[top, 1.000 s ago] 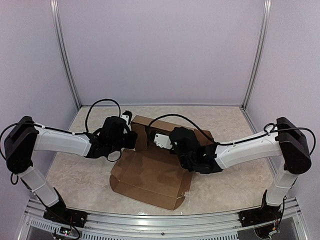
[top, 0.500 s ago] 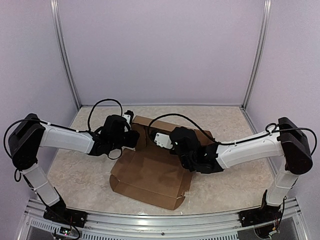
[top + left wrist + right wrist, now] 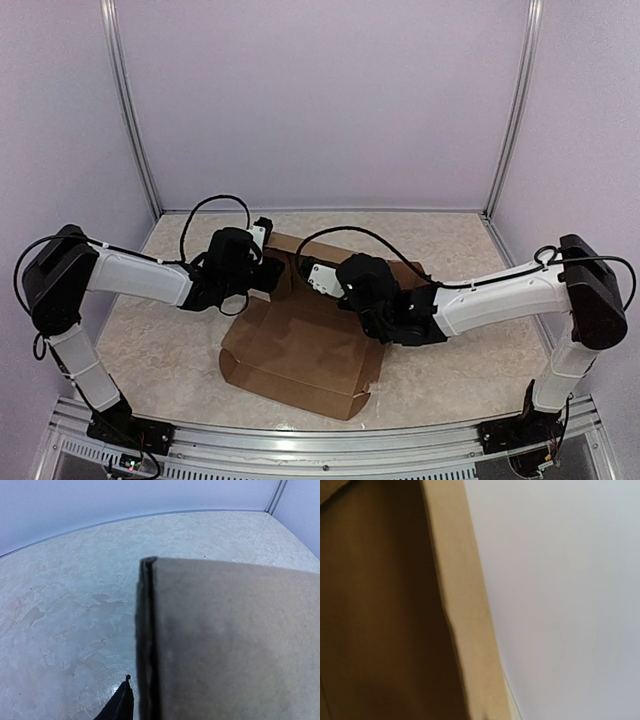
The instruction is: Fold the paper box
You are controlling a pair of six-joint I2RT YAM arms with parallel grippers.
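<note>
Over to the paper box (image 3: 300, 345), in the middle of the table (image 3: 470, 250) between the two arms; lying with its long axis near to far, far end leaning a touch to the right; flat open panel pointing at the near edge, with a short lip turned up along that edge; far end raised into upright walls.

Now to the left gripper (image 3: 268, 268), right up against the box's far left corner; from the left wrist, looking straight along an upright cardboard edge, with one black fingertip (image 3: 122, 705) just to its left and the other hidden behind the board; cannot tell whether clamped on that wall or merely beside it.

On to the right gripper (image 3: 318, 277), reaching over the box's far half; fully closed; nothing but brown cardboard and pale wall (image 3: 560, 580) from its own wrist, fingers out of sight.
</note>
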